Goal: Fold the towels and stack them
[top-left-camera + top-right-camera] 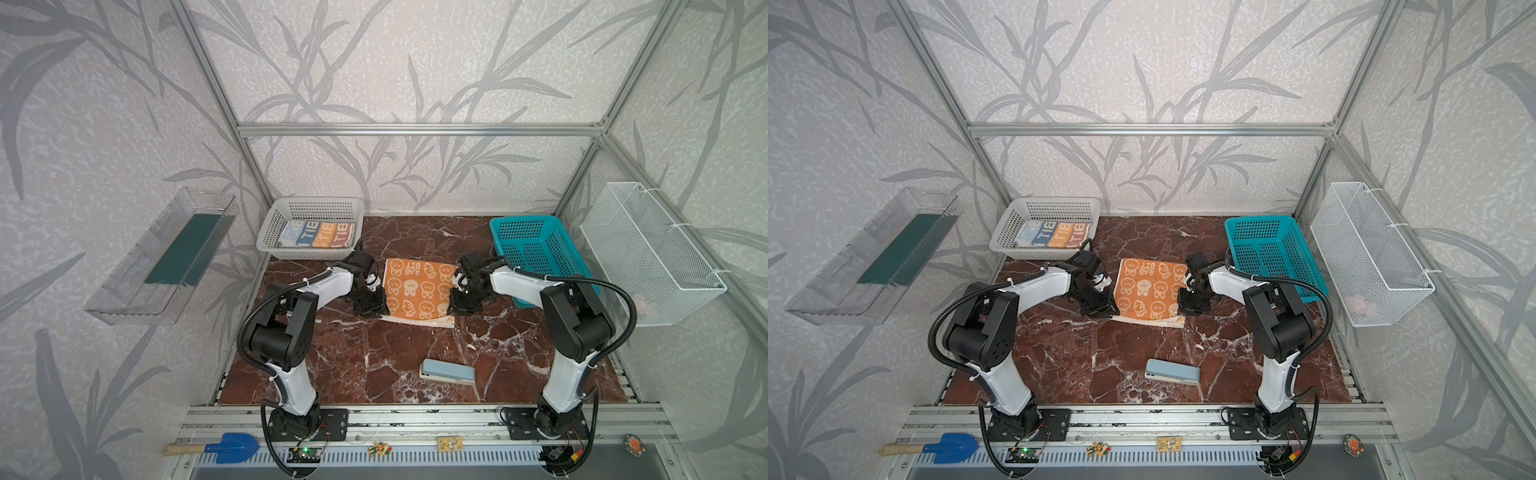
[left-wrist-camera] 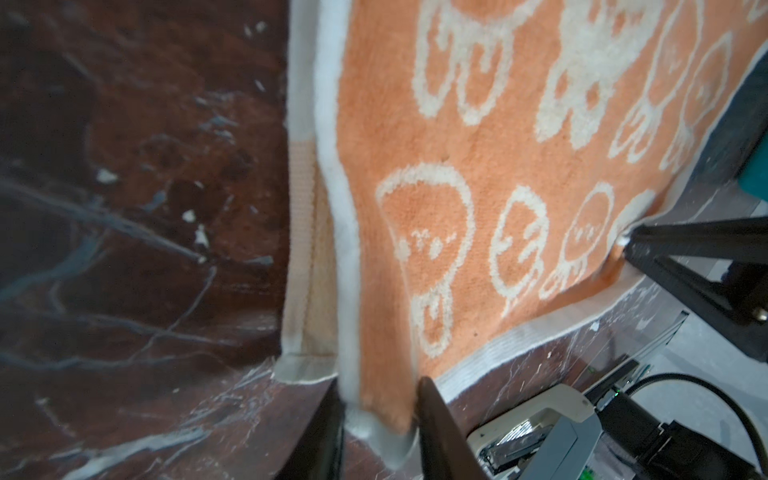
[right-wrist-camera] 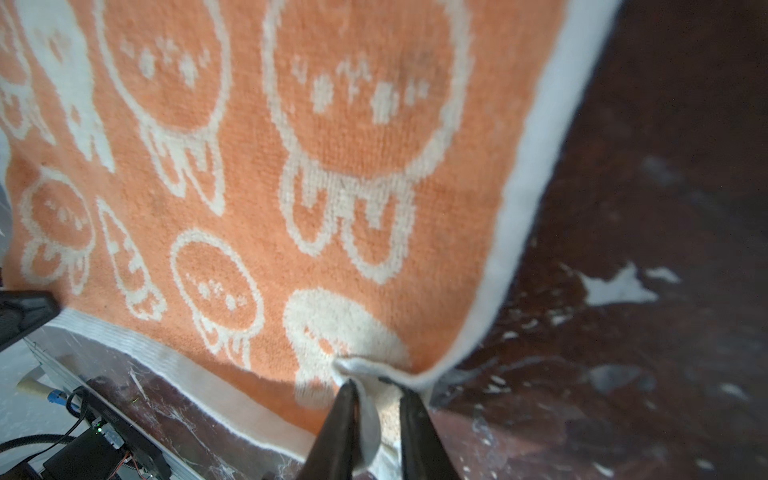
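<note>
An orange-and-cream animal-face towel lies doubled over on the marble table; its lower layer peeks out along the near edge. My left gripper stands at the towel's near-left corner, jaws apart, with the top layer's corner loose between them. At the near-right corner my right gripper is also open, a fold of the white hem between its fingers. A folded towel with blue and orange lettered blocks lies in the white basket.
A teal basket stands at the back right beside my right arm. A pale blue stapler-like block lies near the front of the table. A white wire basket hangs on the right wall, a clear tray on the left.
</note>
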`<move>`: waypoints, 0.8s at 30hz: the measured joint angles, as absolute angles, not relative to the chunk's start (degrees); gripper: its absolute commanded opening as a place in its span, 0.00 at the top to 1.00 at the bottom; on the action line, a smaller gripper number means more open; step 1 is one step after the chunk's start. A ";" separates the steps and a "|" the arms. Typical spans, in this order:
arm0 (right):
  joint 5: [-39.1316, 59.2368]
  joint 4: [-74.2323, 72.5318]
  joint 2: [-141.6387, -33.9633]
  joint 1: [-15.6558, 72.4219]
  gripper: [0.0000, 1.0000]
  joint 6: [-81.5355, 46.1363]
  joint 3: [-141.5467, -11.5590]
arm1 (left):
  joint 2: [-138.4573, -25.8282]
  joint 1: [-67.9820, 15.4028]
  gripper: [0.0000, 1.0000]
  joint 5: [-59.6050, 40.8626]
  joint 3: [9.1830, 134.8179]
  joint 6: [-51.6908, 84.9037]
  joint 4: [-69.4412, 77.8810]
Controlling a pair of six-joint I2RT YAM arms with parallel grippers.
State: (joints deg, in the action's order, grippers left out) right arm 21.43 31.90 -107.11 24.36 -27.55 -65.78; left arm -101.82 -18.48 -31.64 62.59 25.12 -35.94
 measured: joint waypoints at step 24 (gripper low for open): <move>17.85 36.03 -97.65 25.32 0.45 -30.24 -63.83 | -102.85 -20.43 0.01 -36.16 74.61 30.37 -34.89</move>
State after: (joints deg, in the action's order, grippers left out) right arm 17.85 36.03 -97.65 25.32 -30.24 -63.83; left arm -102.85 -20.43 -36.16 74.61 30.37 -34.89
